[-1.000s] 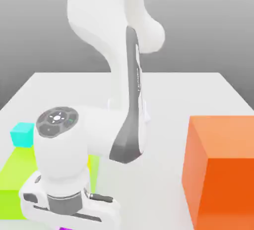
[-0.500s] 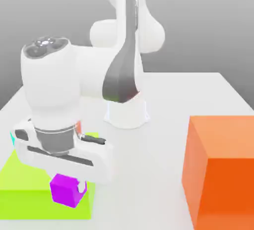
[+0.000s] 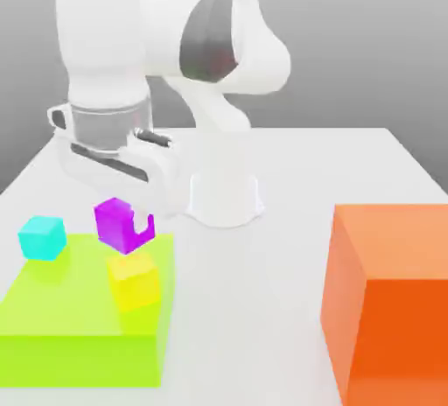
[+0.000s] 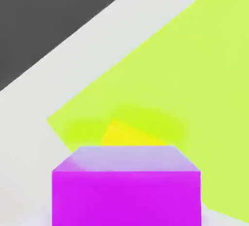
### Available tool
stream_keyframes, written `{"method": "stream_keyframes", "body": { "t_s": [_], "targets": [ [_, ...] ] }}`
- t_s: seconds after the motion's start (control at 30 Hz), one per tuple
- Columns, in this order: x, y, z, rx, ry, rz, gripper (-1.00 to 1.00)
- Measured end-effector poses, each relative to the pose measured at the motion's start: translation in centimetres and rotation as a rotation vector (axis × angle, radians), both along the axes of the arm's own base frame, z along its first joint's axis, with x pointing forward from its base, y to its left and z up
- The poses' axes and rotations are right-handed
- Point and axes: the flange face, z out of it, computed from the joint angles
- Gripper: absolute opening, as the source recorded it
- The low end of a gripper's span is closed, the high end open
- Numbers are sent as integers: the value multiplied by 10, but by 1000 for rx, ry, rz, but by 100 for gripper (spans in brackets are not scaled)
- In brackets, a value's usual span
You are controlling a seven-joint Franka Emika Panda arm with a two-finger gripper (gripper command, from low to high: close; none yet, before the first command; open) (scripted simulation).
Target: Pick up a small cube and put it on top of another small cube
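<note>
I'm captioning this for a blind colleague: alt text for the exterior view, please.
A white robot arm's gripper holds a magenta-purple cube above a yellow cube on a lime-green slab. A cyan cube sits at the exterior view's left, a large orange block at its right.

Three small cubes are showing: one magenta-purple cube point(image 3: 114, 224), one yellow cube point(image 3: 134, 283) and one cyan cube point(image 3: 42, 238). One flat lime-green slab point(image 3: 70, 299) and one large orange block point(image 3: 407, 317) are making up the blocks. One white robot arm point(image 3: 107, 54) and one pale table point(image 3: 254, 308) are completing the count.
</note>
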Motion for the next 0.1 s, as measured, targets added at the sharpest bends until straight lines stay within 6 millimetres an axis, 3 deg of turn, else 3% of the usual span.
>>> {"method": "stream_keyframes", "body": {
  "t_s": [0.1],
  "targets": [
    [0, 0, 0, 0, 0, 0, 100]
  ]
}}
